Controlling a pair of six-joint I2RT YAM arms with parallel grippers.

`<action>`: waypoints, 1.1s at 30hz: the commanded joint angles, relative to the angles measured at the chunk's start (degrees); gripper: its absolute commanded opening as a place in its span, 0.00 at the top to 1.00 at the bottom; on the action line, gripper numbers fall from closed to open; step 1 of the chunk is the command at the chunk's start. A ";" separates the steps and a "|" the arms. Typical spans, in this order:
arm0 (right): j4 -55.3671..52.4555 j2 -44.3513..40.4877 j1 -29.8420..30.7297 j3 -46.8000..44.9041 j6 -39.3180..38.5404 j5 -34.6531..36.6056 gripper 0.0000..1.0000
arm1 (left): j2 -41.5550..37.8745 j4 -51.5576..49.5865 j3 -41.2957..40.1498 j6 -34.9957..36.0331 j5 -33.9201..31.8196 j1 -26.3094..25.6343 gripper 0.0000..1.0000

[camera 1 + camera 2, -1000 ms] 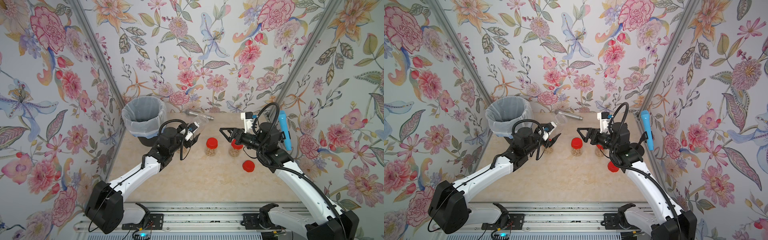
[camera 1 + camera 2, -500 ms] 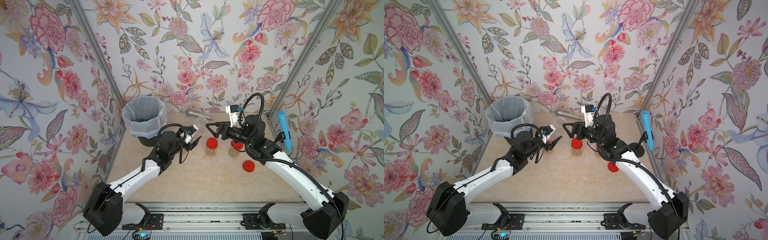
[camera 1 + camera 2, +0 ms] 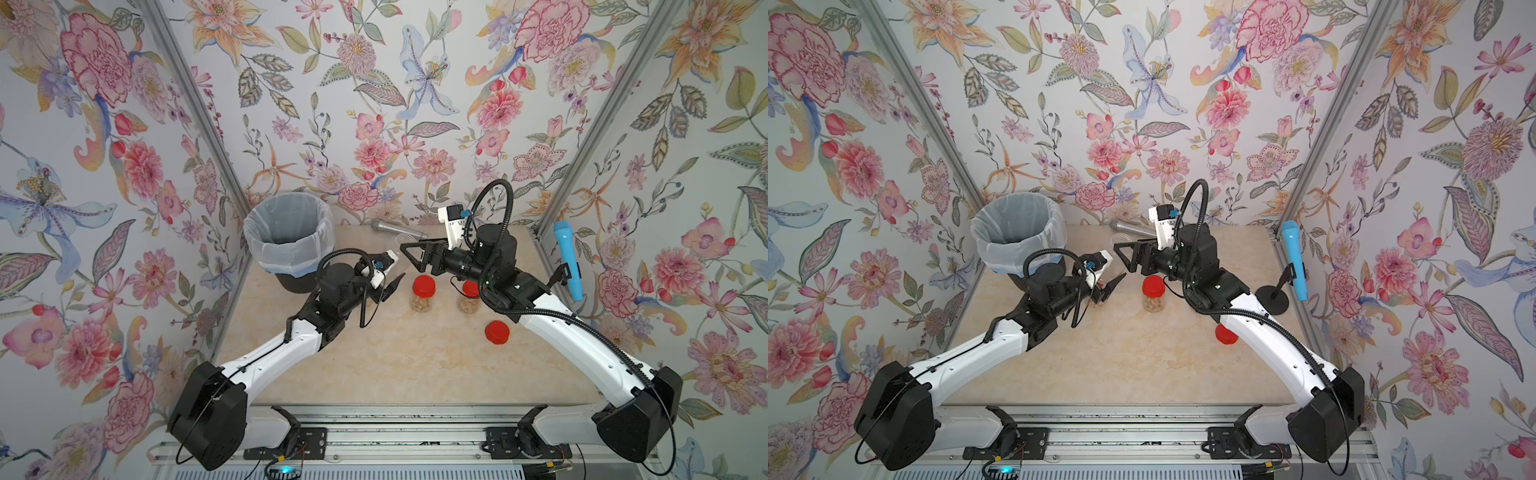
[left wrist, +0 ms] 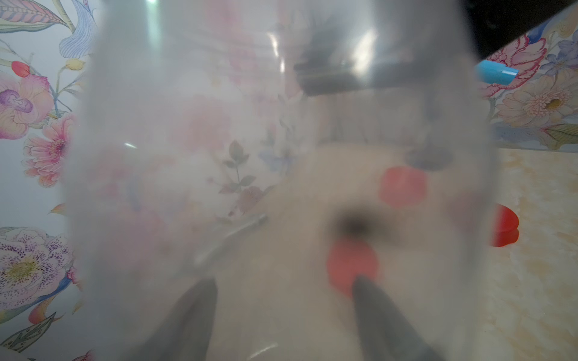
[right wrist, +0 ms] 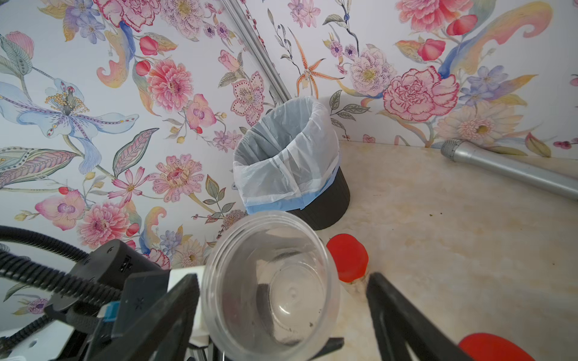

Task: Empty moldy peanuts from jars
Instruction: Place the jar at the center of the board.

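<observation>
The left gripper [image 3: 392, 280] is closed around an empty jar [image 5: 272, 290], clear and lidless, holding it off the surface [image 3: 415, 365] and tilted so its open mouth faces the right arm's wrist camera. In the left wrist view the jar's hazy wall fills nearly the whole picture. The right gripper [image 5: 283, 278] is spread wide, with one finger on each side of the jar's rim. The far finger stands clearly apart from the jar; whether the near one touches the plastic I cannot tell. Two more jars stand upright in the middle of the surface. A closed jar [image 3: 423, 293] with a red lid holds peanuts [image 3: 420, 306], and a second capped jar [image 3: 468, 298] beside it is partly hidden behind the right arm. A loose red lid [image 3: 496, 332] lies flat nearer the robot's base. The black bin [image 3: 286, 237], lined with a white bag, sits in the far left corner, just behind the left gripper. A grey microphone [image 3: 395, 228] lies along the back wall, and a blue microphone [image 3: 567, 262] stands at the right edge.
</observation>
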 commanded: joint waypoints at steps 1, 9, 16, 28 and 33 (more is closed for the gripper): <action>1.59 1.71 0.55 2.21 -0.93 0.44 0.14 | 0.87 2.30 0.01 -1.10 0.99 -0.88 0.63; 2.59 4.08 0.58 3.41 -1.11 1.57 0.21 | 1.89 2.52 0.23 -1.04 1.44 -1.05 0.63; 3.14 5.70 2.43 3.84 -1.12 1.72 0.28 | 2.61 2.70 0.62 -1.09 1.52 -1.05 0.63; 3.87 6.16 2.61 3.39 -2.01 3.38 0.47 | 3.31 2.35 1.11 -1.09 2.37 -1.05 0.60; 3.87 6.25 2.62 3.25 -2.40 4.02 0.54 | 3.40 1.87 1.13 -1.07 2.88 -1.06 0.51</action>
